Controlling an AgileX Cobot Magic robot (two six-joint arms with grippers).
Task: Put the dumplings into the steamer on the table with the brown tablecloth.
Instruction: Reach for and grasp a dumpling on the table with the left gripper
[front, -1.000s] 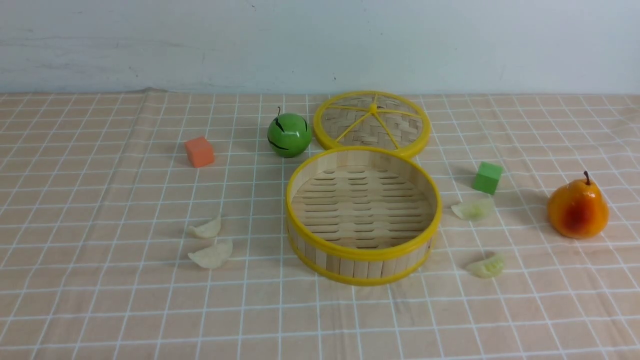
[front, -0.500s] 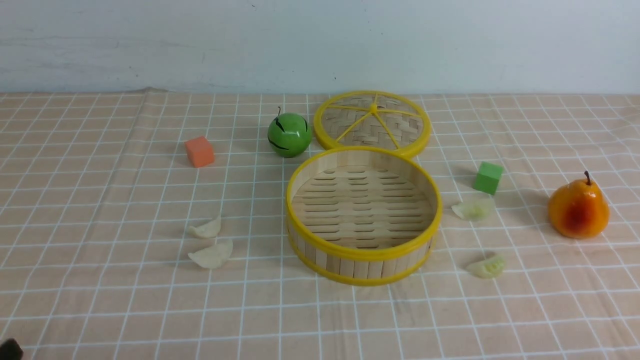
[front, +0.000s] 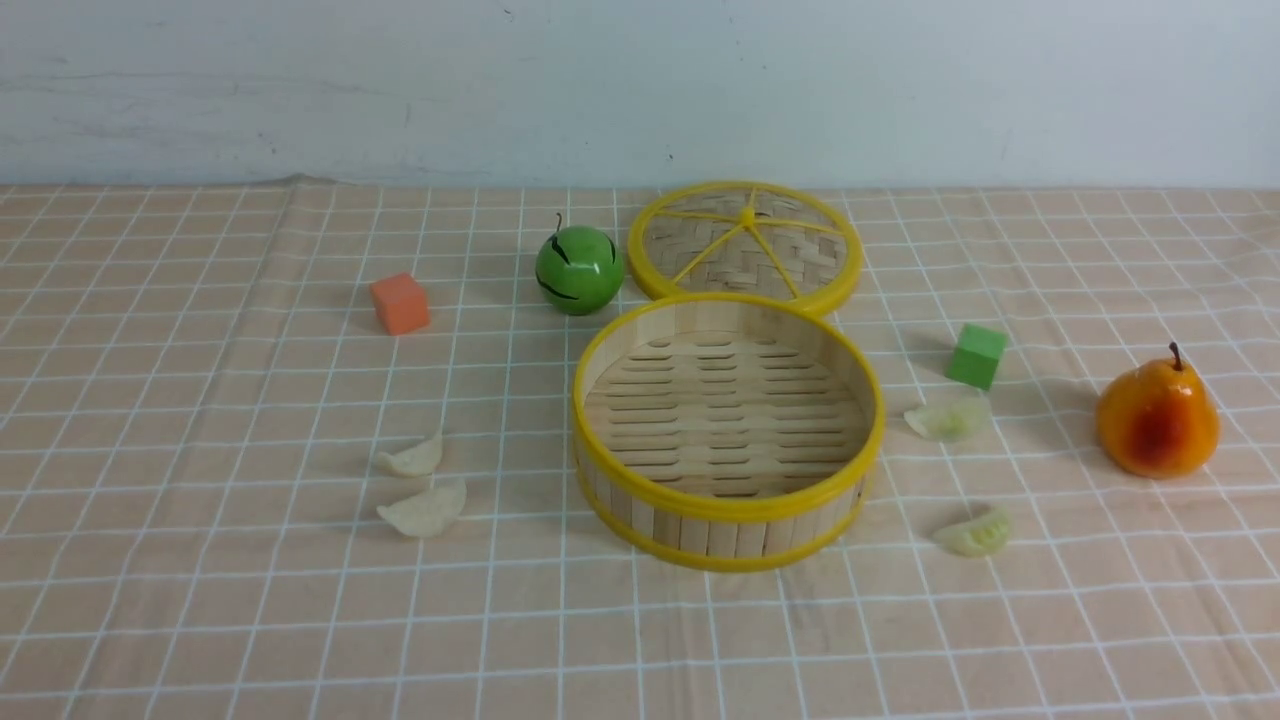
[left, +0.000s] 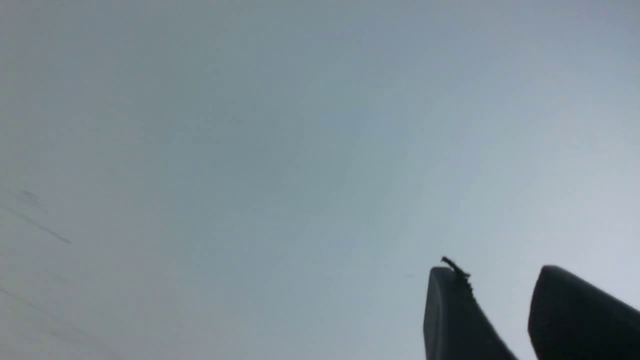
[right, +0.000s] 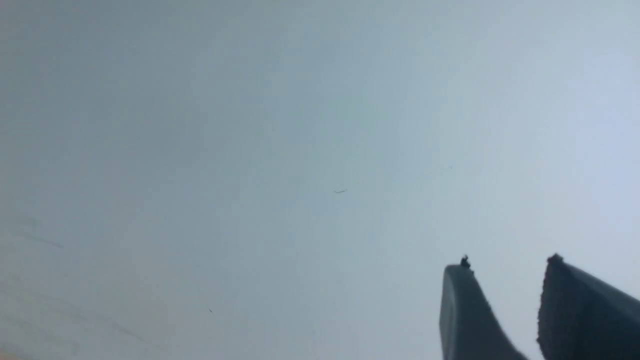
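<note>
As you look across the bench (front: 150, 620) and its brown tablecloth (front: 1100, 620), the steamer (front: 727, 520) stands mid-bench, with its woven lid (front: 745, 250) flat just behind it toward the far edge. A pear (front: 1157, 425) stands near the right edge and a green apple (front: 578, 268) sits beside the lid. An orange cube (front: 400, 303) and two off-white dumplings (front: 420, 508) lie left of the steamer. A green cube (front: 977, 355) and two green dumplings (front: 972, 532) lie right of it. Your left fingers (left: 455, 320) and right fingers (right: 465, 320) stand moderately parted, holding nothing.
</note>
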